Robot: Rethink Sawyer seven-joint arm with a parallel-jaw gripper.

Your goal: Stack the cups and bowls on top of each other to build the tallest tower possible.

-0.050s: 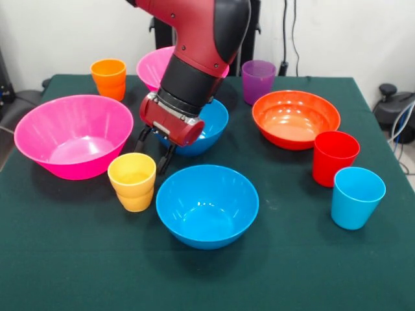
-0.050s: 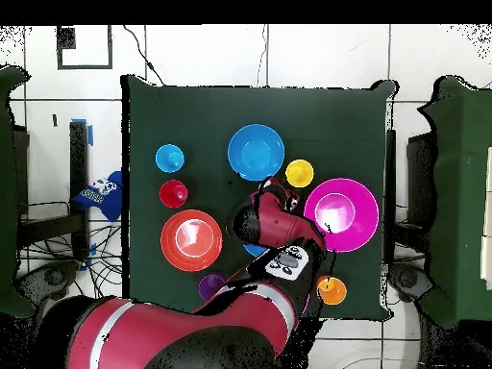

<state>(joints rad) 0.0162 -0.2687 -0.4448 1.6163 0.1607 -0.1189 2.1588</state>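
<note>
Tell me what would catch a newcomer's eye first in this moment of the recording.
The red and black arm dominates, reaching down mid-table with its gripper open beside the yellow cup and in front of the farther blue bowl. Around it lie bright, unstacked pieces: a big pink bowl at the front view's left, the orange-red bowl at its right, and the nearer blue bowl in front.

Gripper (image 1: 154, 150), fingers apparently spread, just behind the yellow cup (image 1: 132, 181).
</note>
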